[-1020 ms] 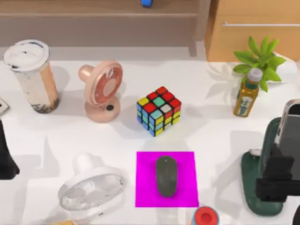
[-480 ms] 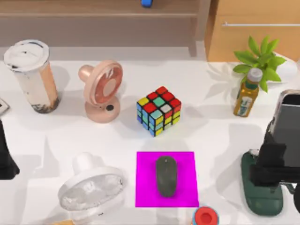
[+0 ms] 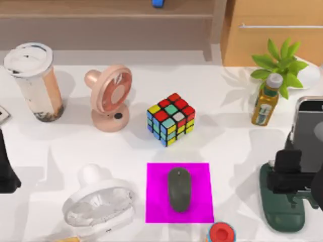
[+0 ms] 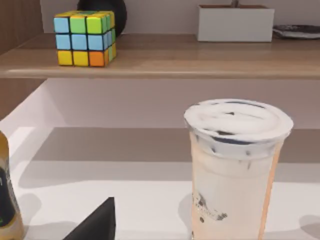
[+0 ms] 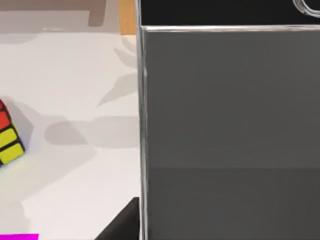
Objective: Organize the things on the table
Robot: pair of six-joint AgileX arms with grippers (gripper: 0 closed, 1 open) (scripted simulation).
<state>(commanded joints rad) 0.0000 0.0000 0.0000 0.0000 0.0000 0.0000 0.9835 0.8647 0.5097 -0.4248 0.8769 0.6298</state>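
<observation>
A: Grey mouse [image 3: 179, 189] sits square on the magenta mat [image 3: 202, 201].
B: Right of the mat, the right gripper [image 3: 290, 174] has its jaws clamped on the smartphone [image 3: 308, 133], above a green stand [image 3: 282, 214].
A: Far left of the mat, the drink cup [image 3: 35, 80] stands upright; left arm parked at the left edge, jaws unreadable.

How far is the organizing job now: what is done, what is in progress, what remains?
Done: the mouse lies on the magenta mat. In hand: the right gripper holds the smartphone upright above the green stand. Left: the drink cup stands untouched at the table's left.
</observation>
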